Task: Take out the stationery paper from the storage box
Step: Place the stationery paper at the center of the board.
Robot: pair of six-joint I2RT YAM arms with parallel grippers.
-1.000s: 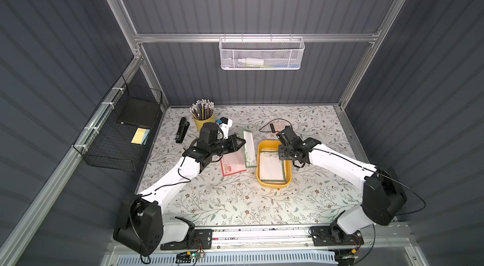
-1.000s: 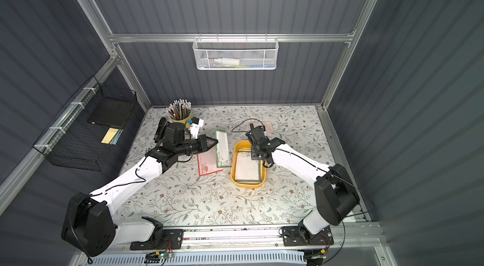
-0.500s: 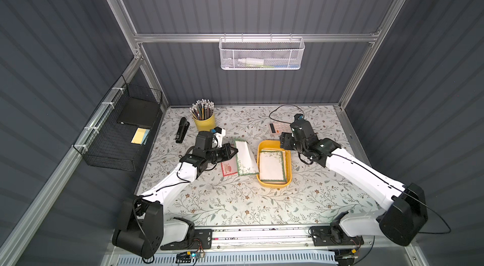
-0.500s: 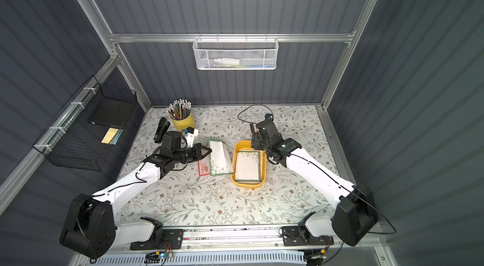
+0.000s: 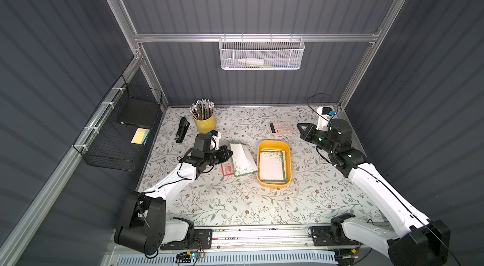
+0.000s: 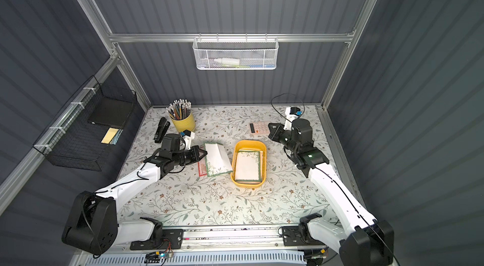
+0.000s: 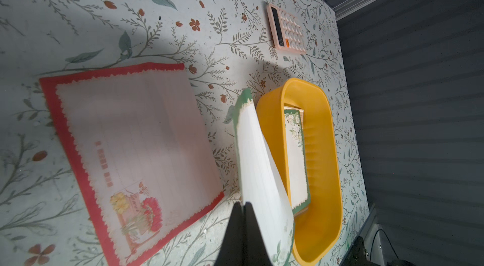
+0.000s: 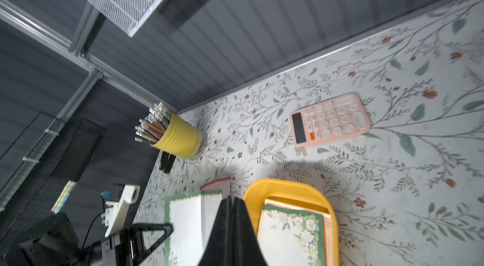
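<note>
While the left gripper (image 5: 230, 153) jaws pinch the green-bordered sheet (image 5: 243, 160) by its edge, the sheet droops just beside the storage box (image 5: 274, 143) mid-table, over the red sheet (image 5: 226, 169). Lower it flat, then release, no dragging. More stationery paper (image 5: 271, 166) sits in the box. Right gripper (image 5: 300, 128) is closed and empty, near the back-right corner.

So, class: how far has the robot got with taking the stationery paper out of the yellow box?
Done: one red-bordered sheet lies on the table. In hand: the left claw is shut on a green-bordered sheet, outside the storage box. Left: a stack, floral-bordered on top, sits in the box. The right claw is shut and empty.
</note>
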